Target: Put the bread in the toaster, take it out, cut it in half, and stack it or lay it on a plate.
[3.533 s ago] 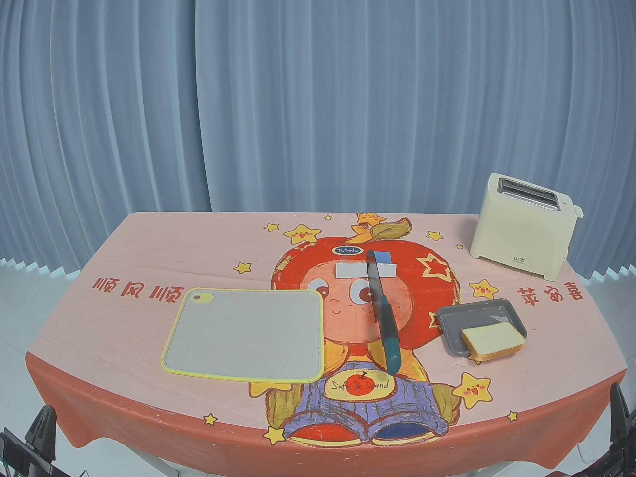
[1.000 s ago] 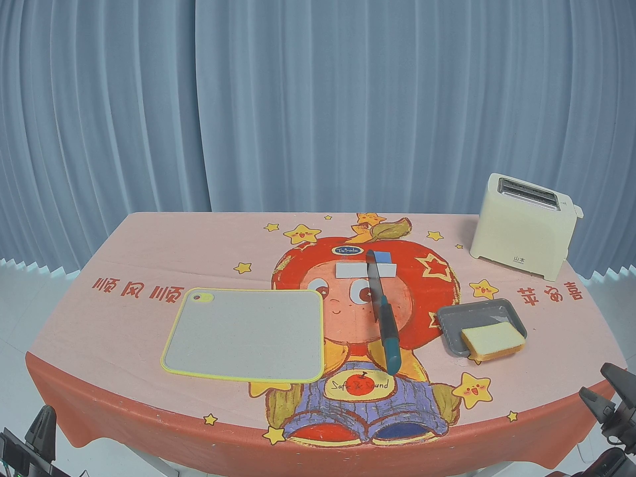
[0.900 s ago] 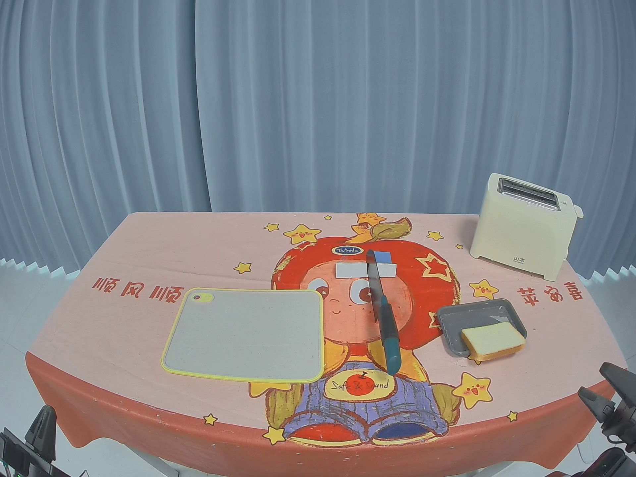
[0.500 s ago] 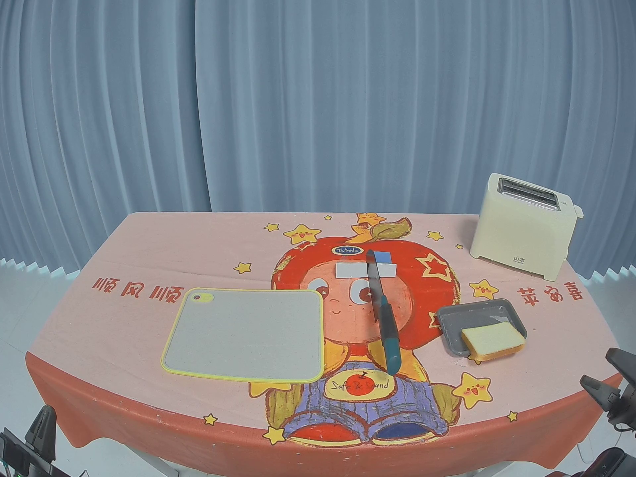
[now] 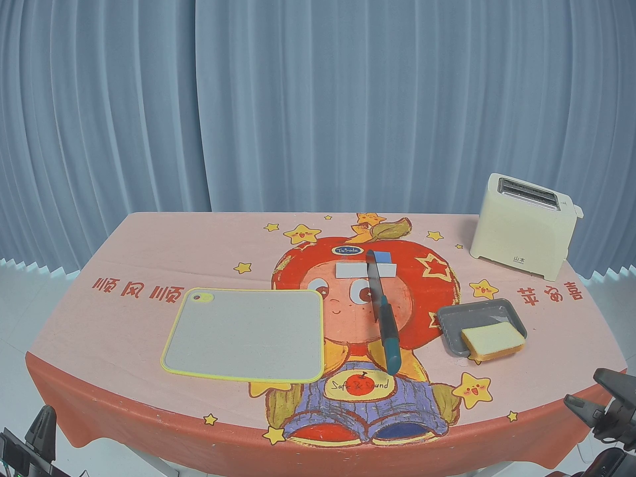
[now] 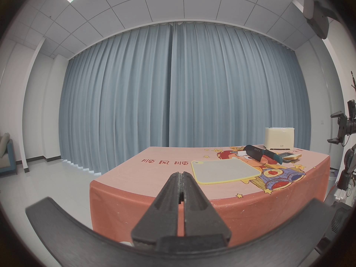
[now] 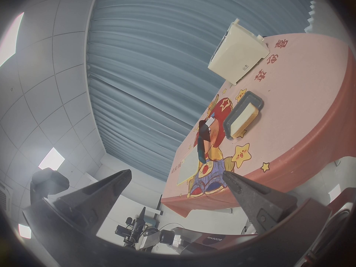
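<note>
Head view: bread [image 5: 493, 339] on tray [image 5: 474, 314], right end effector [image 5: 580, 385] spread; left end effector [image 6: 181, 175] pressed together.

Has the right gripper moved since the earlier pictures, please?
Yes. Against the table, the right gripper has moved in beside its near right corner, then in the last half second shifted a little, toward the small star printed there.
</note>
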